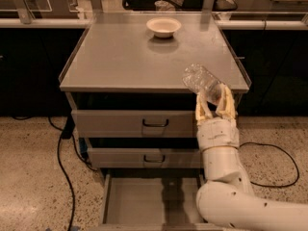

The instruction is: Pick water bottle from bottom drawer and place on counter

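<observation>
My gripper (215, 101) is shut on the water bottle (202, 83), a clear crinkled plastic bottle. It holds the bottle tilted, top end up and to the left, in front of the counter's (125, 57) front right edge, above the top drawer. The bottom drawer (149, 207) is pulled open below and nothing shows in it. My white arm rises from the lower right, partly in front of the drawers.
A small white bowl (163, 26) sits at the back middle of the counter. Two wider grey drawers (130, 124) are closed. Black cables (65, 148) lie on the speckled floor on both sides. Railings and dark cabinets stand behind.
</observation>
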Robot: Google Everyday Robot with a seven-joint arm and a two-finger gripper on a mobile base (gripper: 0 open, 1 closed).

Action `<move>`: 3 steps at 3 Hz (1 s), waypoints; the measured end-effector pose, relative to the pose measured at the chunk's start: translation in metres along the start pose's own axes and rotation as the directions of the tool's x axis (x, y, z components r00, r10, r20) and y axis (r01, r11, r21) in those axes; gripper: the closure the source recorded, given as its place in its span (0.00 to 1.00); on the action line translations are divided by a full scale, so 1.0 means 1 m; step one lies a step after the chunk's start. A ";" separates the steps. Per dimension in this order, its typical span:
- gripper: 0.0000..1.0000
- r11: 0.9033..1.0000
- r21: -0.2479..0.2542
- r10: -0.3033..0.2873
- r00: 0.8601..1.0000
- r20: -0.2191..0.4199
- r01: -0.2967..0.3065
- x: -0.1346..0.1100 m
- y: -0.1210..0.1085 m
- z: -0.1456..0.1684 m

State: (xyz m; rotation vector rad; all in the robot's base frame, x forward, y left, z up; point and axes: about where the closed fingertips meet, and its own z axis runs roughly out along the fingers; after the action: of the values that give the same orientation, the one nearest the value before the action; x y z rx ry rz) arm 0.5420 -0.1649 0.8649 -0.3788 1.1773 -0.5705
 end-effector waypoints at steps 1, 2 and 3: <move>1.00 0.999 -0.051 0.007 1.000 -0.007 -0.007 0.001 0.030 0.018; 1.00 0.995 -0.098 0.016 1.000 -0.017 -0.018 0.003 0.063 0.036; 1.00 0.995 -0.094 0.016 1.000 -0.017 -0.018 0.003 0.062 0.036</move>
State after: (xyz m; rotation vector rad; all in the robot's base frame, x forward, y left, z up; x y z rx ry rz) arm 0.5902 -0.1171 0.8406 -0.4448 1.2252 -0.5053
